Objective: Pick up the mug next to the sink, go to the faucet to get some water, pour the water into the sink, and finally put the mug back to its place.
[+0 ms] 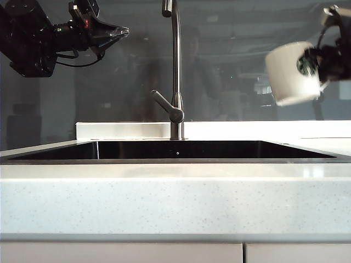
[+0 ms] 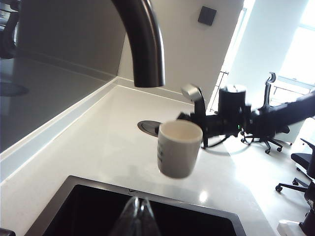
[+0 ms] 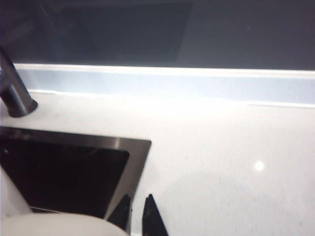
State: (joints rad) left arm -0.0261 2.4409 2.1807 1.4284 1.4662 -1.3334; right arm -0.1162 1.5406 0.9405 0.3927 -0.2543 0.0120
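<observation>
- Countertop [image 1: 175, 203] nearest the exterior camera: speckled white stone, flat front edge, cabinet seam under it.
- Sink [image 1: 175, 150]: wide rectangular dark basin, thin brushed-metal rim, sunk in the counter.
- Faucet [image 1: 176, 71]: slim brushed-steel gooseneck behind the basin, short angled lever on its left side; the spout top runs out of the exterior frame.
- Mug [image 1: 290, 72]: white glazed cylinder, green round logo, held in the air at upper right, tilted, motion-blurred, well above the counter and right of the faucet.
- Right gripper [image 1: 323, 63]: black, clamped on the mug at the logo side.
- Left gripper [image 1: 123, 32]: black, tapered fingers pressed together, nothing in them, high at upper left, well apart from the faucet.
- Left wrist view only: mug [image 2: 178, 147] open mouth up, inside looks bare; faucet spout end [image 2: 147, 49] above and beside it; round dark disc [image 2: 149, 127] set in the counter behind the mug.
- Right wrist view only: sink corner [image 3: 135, 147], faucet base [image 3: 17, 101] on the counter, white mug rim [image 3: 59, 225] at frame edge, right gripper's dark fingertips [image 3: 150, 216] close together.
</observation>
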